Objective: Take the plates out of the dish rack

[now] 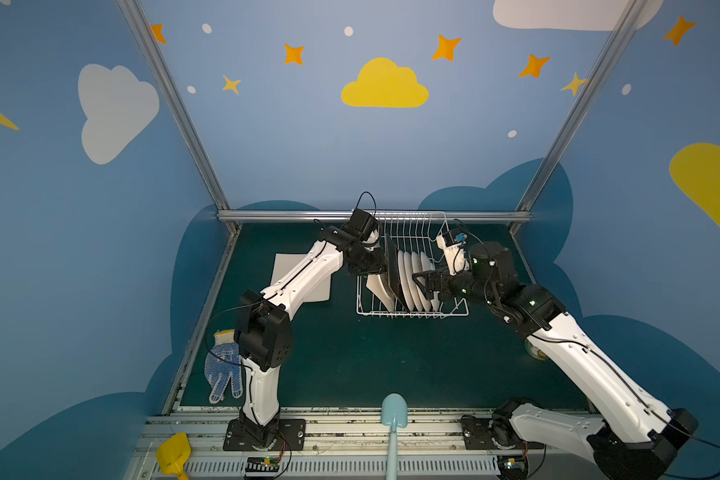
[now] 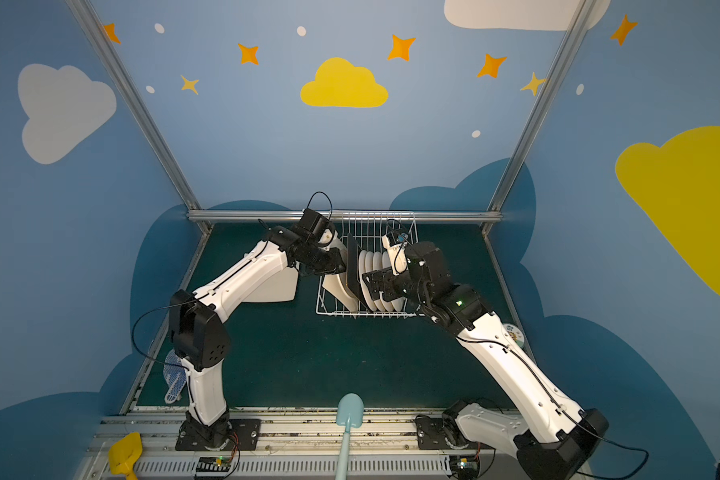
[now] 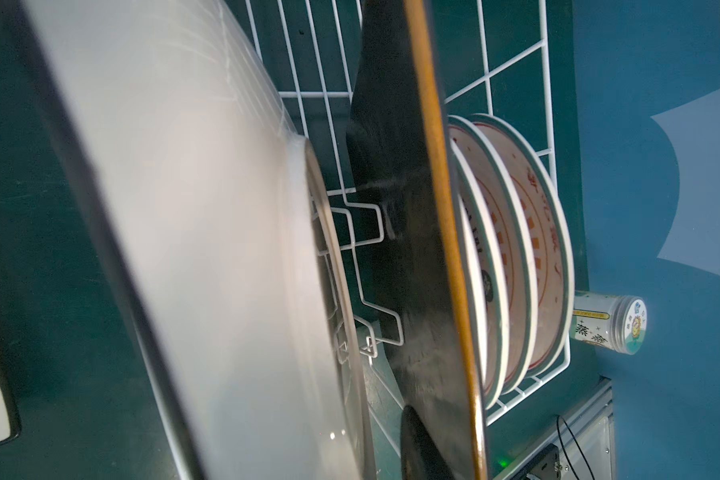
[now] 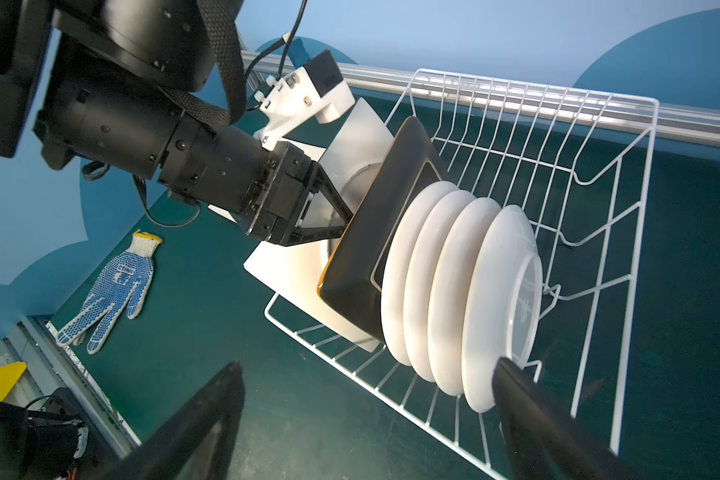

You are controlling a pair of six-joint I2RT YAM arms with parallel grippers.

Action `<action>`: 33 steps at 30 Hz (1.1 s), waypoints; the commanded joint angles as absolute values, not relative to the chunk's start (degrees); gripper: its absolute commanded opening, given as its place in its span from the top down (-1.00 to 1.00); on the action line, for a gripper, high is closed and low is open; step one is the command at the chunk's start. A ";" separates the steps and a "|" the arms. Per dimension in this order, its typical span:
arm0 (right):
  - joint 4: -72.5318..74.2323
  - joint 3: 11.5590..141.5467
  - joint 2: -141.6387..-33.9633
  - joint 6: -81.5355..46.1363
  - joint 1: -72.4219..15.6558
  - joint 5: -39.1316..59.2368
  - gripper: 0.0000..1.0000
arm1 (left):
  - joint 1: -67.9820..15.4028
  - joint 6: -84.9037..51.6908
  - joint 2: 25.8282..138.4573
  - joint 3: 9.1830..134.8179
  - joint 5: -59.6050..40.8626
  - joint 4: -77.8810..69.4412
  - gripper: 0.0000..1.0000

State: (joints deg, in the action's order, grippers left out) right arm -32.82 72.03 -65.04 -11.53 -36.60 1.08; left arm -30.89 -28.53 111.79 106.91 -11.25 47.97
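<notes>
The white wire dish rack (image 1: 412, 316) (image 2: 366, 314) (image 4: 516, 108) stands at the back of the table. In it stand on edge a cream-white square plate (image 1: 377, 286) (image 3: 184, 208) (image 4: 362, 137), a black square plate (image 1: 391, 270) (image 3: 395, 208) (image 4: 362, 249) and several round white plates (image 1: 414, 278) (image 3: 516, 249) (image 4: 454, 291). My left gripper (image 1: 373, 266) (image 4: 346, 220) reaches in from the left, open, jaws astride the cream plate. One finger (image 3: 420, 449) shows between the cream and black plates, a gap off the cream one. My right gripper (image 1: 425, 286) (image 4: 362, 415) hangs wide open at the rack's front right, one finger beside the last round plate.
Another cream square plate (image 1: 300, 278) (image 2: 279, 286) lies flat on the table left of the rack, partly under the left arm. A dotted glove (image 1: 223, 370) (image 4: 113, 286) lies front left. A small jar (image 2: 514, 334) (image 3: 612, 324) stands behind the right arm. A blue scoop (image 1: 393, 415) and a yellow scoop (image 1: 173, 453) lie at the front edge.
</notes>
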 commanded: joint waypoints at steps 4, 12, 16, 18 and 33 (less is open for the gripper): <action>-32.17 71.80 -64.73 -11.16 -36.96 0.62 -0.85 | -30.98 -29.19 113.72 105.71 -10.55 46.33 0.30; -31.99 71.70 -64.77 -11.51 -37.03 0.61 -0.85 | -30.94 -29.97 114.44 105.47 -9.23 46.45 0.34; -31.99 71.71 -64.93 -11.35 -36.99 0.70 -0.85 | -30.93 -29.76 114.61 105.51 -8.66 46.74 0.43; -31.98 71.77 -65.04 -11.39 -37.00 0.76 -0.85 | -30.99 -29.79 114.60 105.64 -8.29 47.15 0.49; -31.46 71.39 -64.42 -11.66 -37.01 0.26 -0.85 | -30.93 -32.89 112.72 104.24 -8.99 46.67 0.94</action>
